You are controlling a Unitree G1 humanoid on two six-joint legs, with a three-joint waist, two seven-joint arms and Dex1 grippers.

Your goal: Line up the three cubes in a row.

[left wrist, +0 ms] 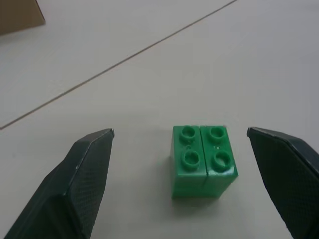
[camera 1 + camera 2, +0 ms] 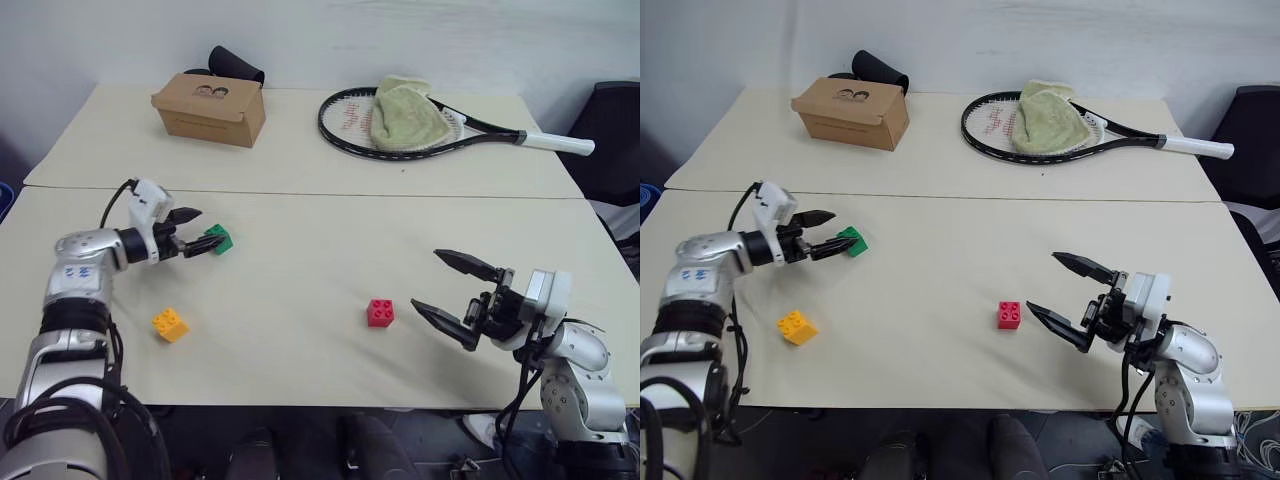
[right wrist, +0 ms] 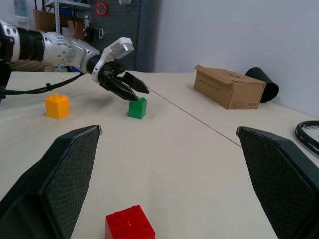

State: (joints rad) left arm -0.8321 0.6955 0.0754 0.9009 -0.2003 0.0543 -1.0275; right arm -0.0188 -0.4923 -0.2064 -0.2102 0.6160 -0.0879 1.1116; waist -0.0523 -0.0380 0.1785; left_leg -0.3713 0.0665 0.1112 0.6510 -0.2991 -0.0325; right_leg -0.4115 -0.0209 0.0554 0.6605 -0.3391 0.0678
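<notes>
Left eye view is showing a pale table (image 2: 300,250) with three small studded blocks lying apart on it. Taking the red block (image 2: 380,312) as the landmark: it is sitting on the near half of the table, studs up. The green block (image 2: 219,239) is lying well to the left of the red block and a little farther back. The yellow-orange block (image 2: 170,323) is resting farther left still, slightly nearer the front edge than the red block. The three are forming a loose triangle, not a row.

The left gripper (image 2: 192,230) is hovering at the green block with its two black fingers spread; the left wrist view is showing the green block (image 1: 203,160) sitting between the two fingers (image 1: 79,184), with clear table on either side of it, so nothing is being grasped. The right gripper (image 2: 450,292) is hanging just to the right of the red block, its fingers likewise wide apart and empty, tips pointing toward the block without touching it.

Well behind the red block, on the far half of the table, a tennis racket (image 2: 440,128) is lying with a green towel (image 2: 403,115) draped over its strings. A brown cardboard box (image 2: 209,108) is standing far back and to the left of the red block, with a dark rolled object (image 2: 236,64) behind it.
</notes>
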